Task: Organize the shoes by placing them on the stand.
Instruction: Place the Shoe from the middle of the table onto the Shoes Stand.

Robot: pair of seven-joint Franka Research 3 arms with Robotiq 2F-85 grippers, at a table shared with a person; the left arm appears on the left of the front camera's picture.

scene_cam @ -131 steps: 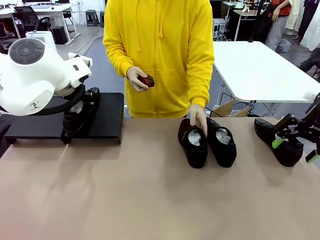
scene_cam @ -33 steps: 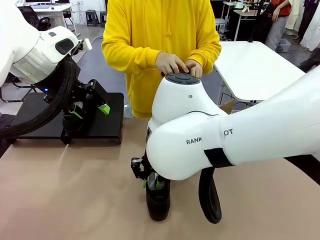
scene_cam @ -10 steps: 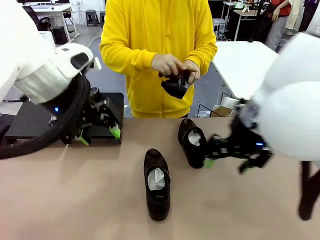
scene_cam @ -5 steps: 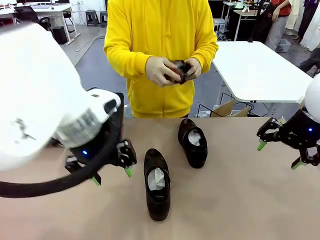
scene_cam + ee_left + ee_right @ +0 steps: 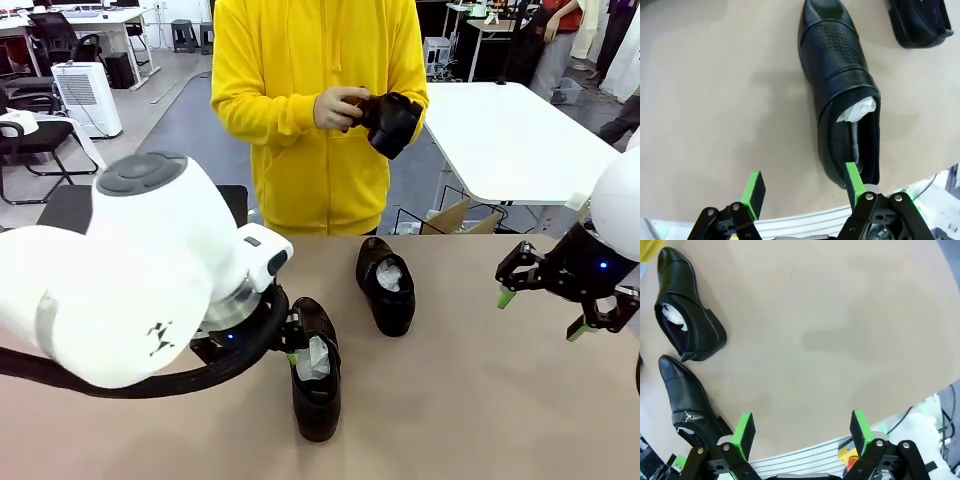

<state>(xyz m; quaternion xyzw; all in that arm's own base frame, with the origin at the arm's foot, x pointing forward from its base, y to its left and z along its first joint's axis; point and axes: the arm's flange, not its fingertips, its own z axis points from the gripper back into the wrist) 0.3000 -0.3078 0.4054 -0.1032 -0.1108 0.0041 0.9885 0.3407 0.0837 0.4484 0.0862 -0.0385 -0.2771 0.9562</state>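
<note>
Paper [image 5: 312,358] is filling the near shoe [image 5: 318,400], white and crumpled, with more sitting in the second shoe [image 5: 390,295] behind it. Both are lying glossy black on the tan table [image 5: 450,420]. Left gripper [image 5: 804,187] is hovering wide open at the near shoe's heel, holding nothing. Right gripper [image 5: 538,312] is hanging wide open, empty. Person's hands [image 5: 338,108] are holding a third shoe [image 5: 395,122]. Stand [image 5: 62,207] is sitting behind the left arm.

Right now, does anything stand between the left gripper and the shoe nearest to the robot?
Nothing visible does. The left gripper is open right at the heel of that shoe, one green pad at the heel's edge, the other over bare tabletop. The second shoe lies apart, off to the side.
</note>
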